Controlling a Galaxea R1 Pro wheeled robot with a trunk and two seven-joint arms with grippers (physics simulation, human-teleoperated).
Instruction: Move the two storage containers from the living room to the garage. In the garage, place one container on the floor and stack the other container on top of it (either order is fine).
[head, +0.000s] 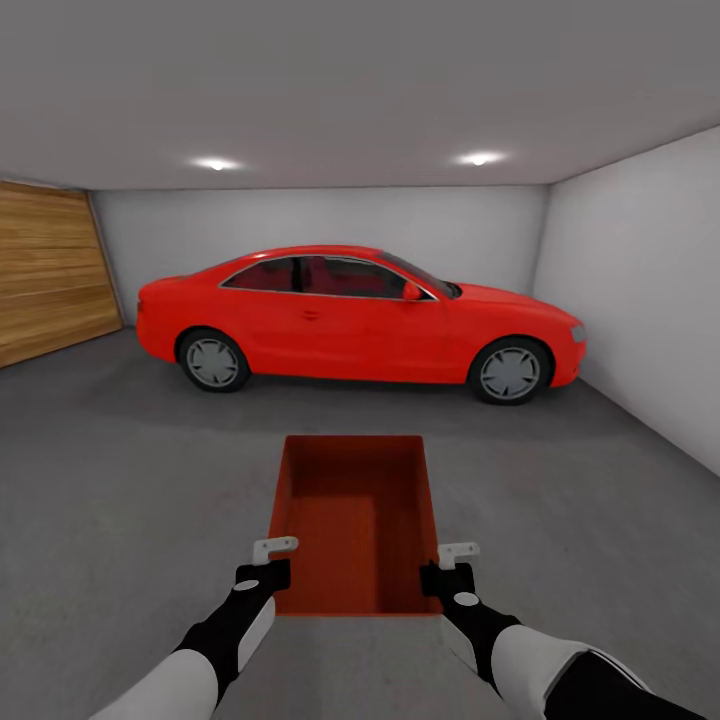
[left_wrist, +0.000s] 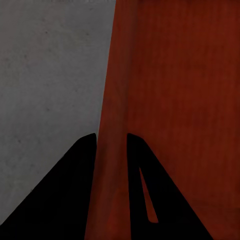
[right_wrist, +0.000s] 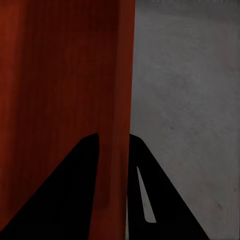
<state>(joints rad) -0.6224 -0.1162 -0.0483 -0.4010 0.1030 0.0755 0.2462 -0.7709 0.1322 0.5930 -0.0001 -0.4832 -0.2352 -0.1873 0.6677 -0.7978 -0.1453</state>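
One orange-red open-top storage container (head: 352, 520) hangs in front of me over the grey concrete floor (head: 130, 480) of the garage, held level between both arms. My left gripper (head: 268, 572) is shut on its left wall near the near corner; the left wrist view has that wall (left_wrist: 114, 125) pinched between the two dark fingers (left_wrist: 75, 190). My right gripper (head: 448, 575) is shut on the right wall in the same way, and the wall (right_wrist: 117, 125) runs between its fingers (right_wrist: 150, 195). The container is empty inside.
A red car (head: 360, 318) is parked across the garage beyond the container. A wide plank wooden door (head: 50, 270) fills the left wall. White walls (head: 640, 290) close the right side and back. Open concrete lies on both sides of the container.
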